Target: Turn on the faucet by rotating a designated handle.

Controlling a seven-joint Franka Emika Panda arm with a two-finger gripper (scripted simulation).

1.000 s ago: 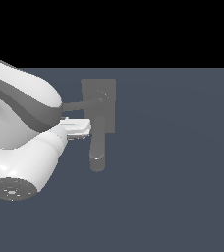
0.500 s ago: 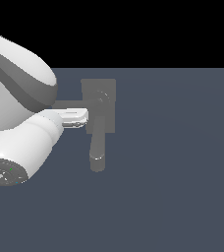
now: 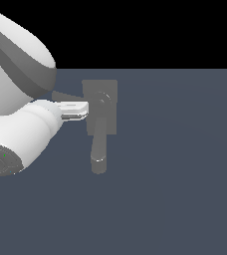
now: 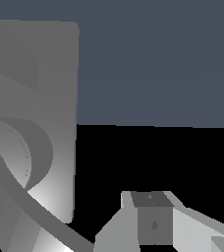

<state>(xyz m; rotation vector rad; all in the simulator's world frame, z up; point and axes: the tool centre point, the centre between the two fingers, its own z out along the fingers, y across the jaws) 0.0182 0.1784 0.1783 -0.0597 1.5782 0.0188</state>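
Matte grey faucet with slim handle; claw grip unclear

The faucet is a flat matte grey all over, with no pattern on it. In the wrist view its back plate grades from mid-grey to a pale, near-white glow low down by the round pivot. The handle runs a darker grey across that brightness. The arm is glossy white, banded with a broad dark grey strip up top. The tool is white with a grey underside; close up, one finger shows a darker grey pad. The ground is plain slate blue. Beyond it the backdrop is solid black.
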